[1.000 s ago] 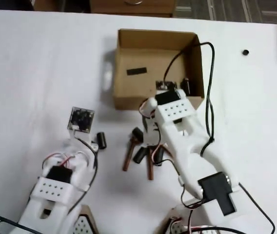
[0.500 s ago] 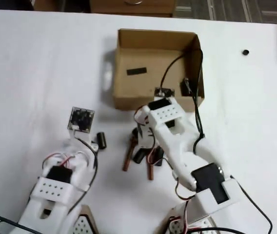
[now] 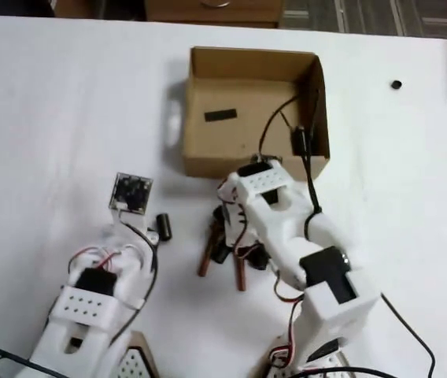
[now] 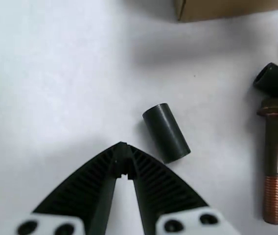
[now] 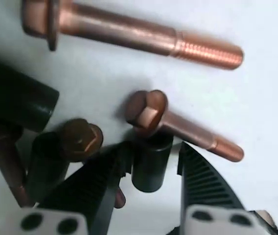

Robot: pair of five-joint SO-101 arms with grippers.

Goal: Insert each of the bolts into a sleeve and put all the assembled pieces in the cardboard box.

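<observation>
Surface: I am working over a white table (image 3: 66,94), with both arms at its near edge.
Around: A small black item (image 3: 397,83) lies far off to the right, well apart from everything else.
In the way: From above, my right arm covers much of the pile (image 3: 208,250) of bolts and sleeves just near of the box. Its cable (image 3: 275,118) drapes over the box's near wall and into the box.
Box: The cardboard box (image 3: 208,165) stands open at the far middle. Inside I see a black strip (image 3: 221,116) on the floor and a dark piece (image 3: 298,140) against the right wall. I cannot tell whether that piece is a finished assembly.
Left gripper: The left gripper (image 4: 123,159) has its jaws together on nothing. A lone sleeve (image 4: 166,132) lies on its side just beyond the tips, untouched and left of the pile.
Right gripper: The right gripper (image 5: 153,149) is down in the pile with its jaws apart, one on each side of the middle sleeve (image 5: 151,164). A sliver of table shows beside one jaw.
Crowding: A short bolt (image 5: 183,127) rests its head on that sleeve's far end. A bolt head (image 5: 82,137) sits by the other jaw, and a long bolt (image 5: 129,34) lies farther off.
</observation>
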